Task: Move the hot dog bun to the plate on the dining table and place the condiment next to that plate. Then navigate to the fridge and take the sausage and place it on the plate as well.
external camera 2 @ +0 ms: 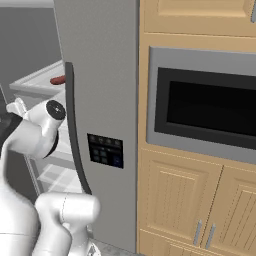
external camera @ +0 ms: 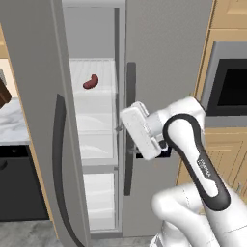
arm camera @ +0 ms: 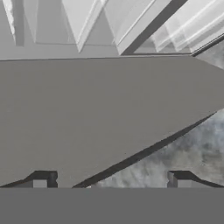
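The sausage (external camera: pixel 90 82), dark red and curved, lies on an upper white shelf inside the fridge (external camera: pixel 164 58), whose left door (external camera: pixel 48 120) stands open. From the right it shows as a small red shape (external camera 2: pixel 57 80) on that shelf. My gripper (external camera: pixel 119 126) hovers at the fridge opening, beside the shut right door's edge, below and to the right of the sausage. In the hand view my gripper (arm camera: pixel 109 181) is open, its dark fingertips (arm camera: pixel 41 181) wide apart with nothing between them. The hot dog bun, condiment, plate and dining table are out of view.
The shut door's dark vertical handle (external camera: pixel 129 130) runs just behind my hand. A built-in oven (external camera 2: pixel 210 107) and wooden cabinets (external camera 2: pixel 180 200) stand to the fridge's right. A marble counter (external camera: pixel 12 123) over a dark appliance (external camera: pixel 14 183) lies to its left.
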Robot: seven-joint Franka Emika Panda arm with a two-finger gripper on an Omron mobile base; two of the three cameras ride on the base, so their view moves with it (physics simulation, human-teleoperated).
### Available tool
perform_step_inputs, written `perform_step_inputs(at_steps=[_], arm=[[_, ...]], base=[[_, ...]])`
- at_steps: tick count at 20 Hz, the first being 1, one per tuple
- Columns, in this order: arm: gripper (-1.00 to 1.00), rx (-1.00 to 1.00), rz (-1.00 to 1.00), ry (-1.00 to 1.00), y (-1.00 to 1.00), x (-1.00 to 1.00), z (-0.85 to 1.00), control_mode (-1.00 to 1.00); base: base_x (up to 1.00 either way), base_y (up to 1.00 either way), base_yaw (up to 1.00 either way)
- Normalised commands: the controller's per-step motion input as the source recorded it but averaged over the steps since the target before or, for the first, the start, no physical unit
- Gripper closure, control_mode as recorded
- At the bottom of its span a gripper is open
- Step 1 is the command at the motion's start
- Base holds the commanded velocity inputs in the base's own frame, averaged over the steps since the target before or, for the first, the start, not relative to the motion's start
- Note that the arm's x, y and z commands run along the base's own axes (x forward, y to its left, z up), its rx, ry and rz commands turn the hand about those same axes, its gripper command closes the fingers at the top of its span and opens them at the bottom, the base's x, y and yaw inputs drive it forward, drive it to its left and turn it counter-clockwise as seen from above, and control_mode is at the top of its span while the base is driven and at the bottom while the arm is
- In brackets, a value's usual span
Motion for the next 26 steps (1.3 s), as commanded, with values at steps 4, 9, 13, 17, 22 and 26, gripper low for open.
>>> perform_step_inputs(at_steps=[4,9,13,17,22,26], arm=[[-1.00,0.05,0.07,0.11,0.99,1.00,-0.23,-1.00],[-1.00,0.00,0.06,0.05,0.98,0.93,-0.03,-1.00],[-1.00,-0.01,0.06,0.01,1.00,0.62,0.00,-1.00],[-1.00,-0.05,0.08,0.01,1.00,0.43,0.00,-1.00],[-1.00,-0.11,0.10,0.00,1.00,0.00,0.00,-1.00],[-1.00,-0.15,0.11,0.00,1.00,-0.04,0.00,-1.00]], base=[[0.00,0.00,0.00],[0.00,0.00,0.00],[0.00,0.00,0.00],[0.00,0.00,0.00],[0.00,0.00,0.00],[0.00,0.00,0.00]])
